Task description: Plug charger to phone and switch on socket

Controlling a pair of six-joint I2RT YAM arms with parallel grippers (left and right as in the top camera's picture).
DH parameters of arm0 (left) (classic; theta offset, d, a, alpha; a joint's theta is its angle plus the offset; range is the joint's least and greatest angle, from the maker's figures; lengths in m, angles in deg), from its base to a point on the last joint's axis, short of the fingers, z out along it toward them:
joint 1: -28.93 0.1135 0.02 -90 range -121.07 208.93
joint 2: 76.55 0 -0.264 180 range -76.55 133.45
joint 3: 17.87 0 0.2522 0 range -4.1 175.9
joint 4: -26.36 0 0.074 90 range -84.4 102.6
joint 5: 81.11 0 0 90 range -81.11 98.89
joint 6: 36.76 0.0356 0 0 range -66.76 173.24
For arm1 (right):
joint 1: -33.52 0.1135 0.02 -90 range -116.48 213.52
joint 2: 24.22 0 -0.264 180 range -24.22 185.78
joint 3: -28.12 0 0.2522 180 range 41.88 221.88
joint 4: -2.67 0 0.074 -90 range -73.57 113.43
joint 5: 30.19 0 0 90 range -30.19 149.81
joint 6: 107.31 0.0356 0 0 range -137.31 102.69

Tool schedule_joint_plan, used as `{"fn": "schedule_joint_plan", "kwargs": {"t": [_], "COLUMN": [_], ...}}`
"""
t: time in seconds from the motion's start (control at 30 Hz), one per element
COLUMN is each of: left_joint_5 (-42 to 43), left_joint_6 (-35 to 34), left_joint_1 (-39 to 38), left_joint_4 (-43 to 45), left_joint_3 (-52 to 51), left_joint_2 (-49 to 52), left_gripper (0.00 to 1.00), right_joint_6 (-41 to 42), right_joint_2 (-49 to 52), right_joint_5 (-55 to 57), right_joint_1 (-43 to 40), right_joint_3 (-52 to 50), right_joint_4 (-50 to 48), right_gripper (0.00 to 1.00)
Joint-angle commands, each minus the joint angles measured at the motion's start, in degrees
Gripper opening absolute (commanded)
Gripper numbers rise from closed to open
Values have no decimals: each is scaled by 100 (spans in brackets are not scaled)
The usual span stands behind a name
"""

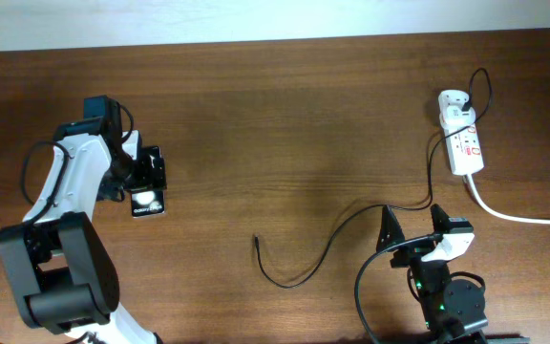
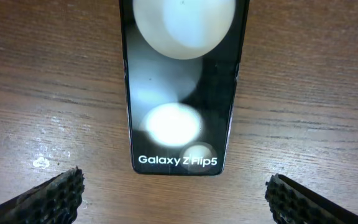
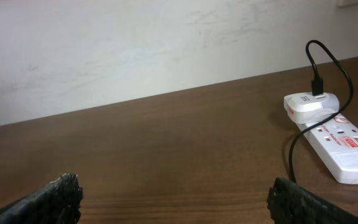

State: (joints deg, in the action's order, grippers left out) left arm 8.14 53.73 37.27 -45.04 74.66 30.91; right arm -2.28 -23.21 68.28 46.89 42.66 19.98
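The black phone [image 1: 148, 201] lies flat on the table at the left; in the left wrist view [image 2: 179, 93] its glossy screen shows two white light spots and white lettering. My left gripper [image 1: 146, 170] is open, hovering just over the phone, fingers [image 2: 176, 199] wide apart past its lettered end. The charger cable [image 1: 337, 234] runs from the white plug adapter [image 1: 453, 103] to its loose connector tip [image 1: 257, 240] mid-table. The adapter sits in the white socket strip [image 1: 465, 148], also in the right wrist view [image 3: 344, 146]. My right gripper [image 1: 413, 225] is open and empty [image 3: 176, 199].
The strip's thick white cord [image 1: 523, 218] runs off the right edge. A pale wall [image 3: 135, 43] stands behind the table's far edge. Bare wooden tabletop [image 1: 285, 124] lies between the phone and the strip.
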Motion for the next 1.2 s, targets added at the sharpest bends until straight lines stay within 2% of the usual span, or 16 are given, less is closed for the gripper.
{"fn": "schedule_joint_plan", "kwargs": {"t": [0.0, 0.23, 0.4, 0.63, 0.8, 1.17], "left_joint_5": [162, 507, 551, 481, 13, -4], "left_joint_6": [236, 688, 970, 597, 269, 166], "left_joint_1": [7, 2, -7, -7, -7, -7], "left_joint_4": [87, 291, 278, 837, 1056, 1366], "left_joint_3": [79, 79, 79, 79, 79, 79], "left_joint_2": [98, 164, 625, 752, 752, 826], "left_gripper": [99, 99, 99, 99, 99, 99], "right_joint_6": [28, 28, 31, 31, 31, 31], "right_joint_2": [-33, -33, -33, -33, -33, -33], "right_joint_5": [-31, -31, -31, -31, -31, -31], "right_joint_1": [-31, -31, -31, -31, -31, -31], "right_joint_3": [-46, -46, -46, -46, -46, -46], "right_joint_4": [15, 15, 15, 15, 15, 15], "right_gripper": [99, 99, 99, 99, 99, 99]}}
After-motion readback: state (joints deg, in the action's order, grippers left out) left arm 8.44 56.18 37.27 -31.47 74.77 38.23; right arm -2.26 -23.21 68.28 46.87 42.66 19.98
